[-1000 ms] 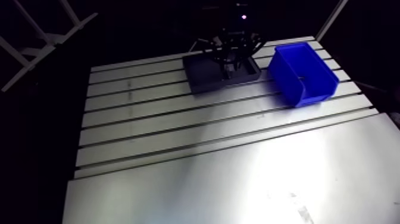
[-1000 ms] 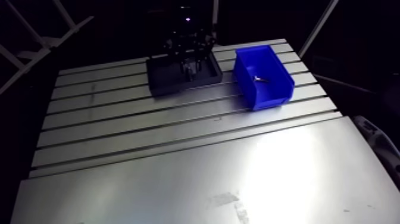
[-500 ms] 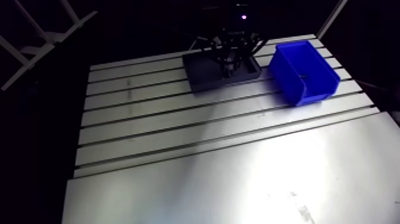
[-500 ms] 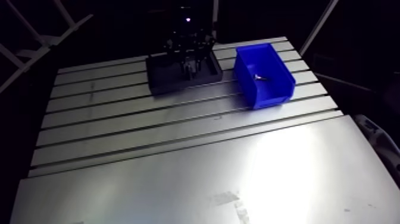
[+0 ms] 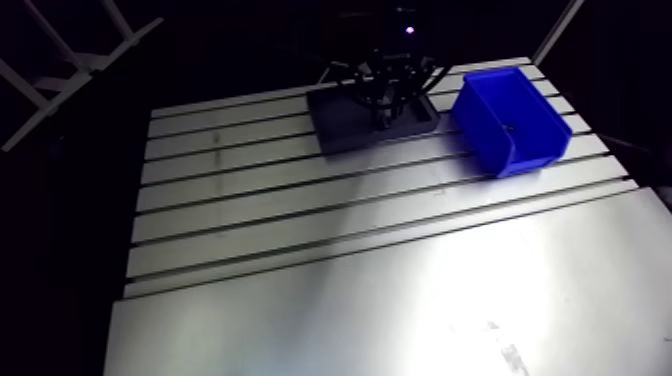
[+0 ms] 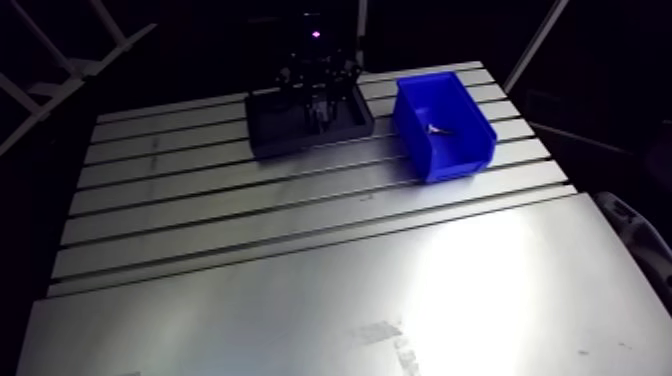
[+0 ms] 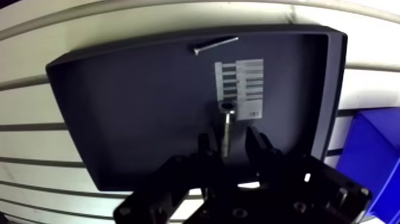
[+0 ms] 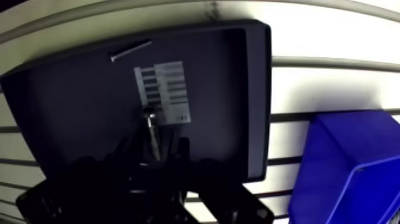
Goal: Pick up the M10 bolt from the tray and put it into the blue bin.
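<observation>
Evidently the grasp is the step in hand: the gripper (image 7: 230, 148) is open around the shank of the M10 bolt (image 7: 227, 122), whose head juts ahead of the fingertips, over the middle of the tray (image 7: 131, 107). The bolt should be raised straight up until it is judged well above the tray's walls before any sideways travel is begun, since only the shank will be held and a knock on the rim could twist it loose. The crossing should then be made to the blue bin (image 6: 455, 168), which stands near the tray but apart from it, and the release is best made low over the bin's open top so that the bolt is not bounced out.

Inside the tray a thin screw (image 7: 215, 44) is seen by the tray's wall farthest from the gripper, and a pale striped label (image 7: 239, 89) lies on the tray's floor between that screw and the bolt. One small pale metal piece (image 6: 437, 129) is seen in the bin; what it is cannot be told.
</observation>
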### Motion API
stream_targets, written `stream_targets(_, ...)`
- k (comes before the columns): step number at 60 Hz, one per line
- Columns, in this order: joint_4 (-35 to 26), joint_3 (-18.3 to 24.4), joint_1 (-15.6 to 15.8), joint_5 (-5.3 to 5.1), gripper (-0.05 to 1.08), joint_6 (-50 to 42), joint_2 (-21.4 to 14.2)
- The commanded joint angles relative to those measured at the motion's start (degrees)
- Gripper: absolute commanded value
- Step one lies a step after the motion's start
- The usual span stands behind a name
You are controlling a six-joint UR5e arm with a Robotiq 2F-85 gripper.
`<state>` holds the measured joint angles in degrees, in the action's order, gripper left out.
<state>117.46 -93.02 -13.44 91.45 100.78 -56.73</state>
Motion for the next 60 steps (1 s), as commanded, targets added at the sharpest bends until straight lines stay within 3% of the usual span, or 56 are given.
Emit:
stream_targets(1,0.0,0.0,0.0,0.00,0.64,0.0,0.0)
stream_targets(60,0.1,-0.1,0.0,0.00,0.76,0.0,0.1)
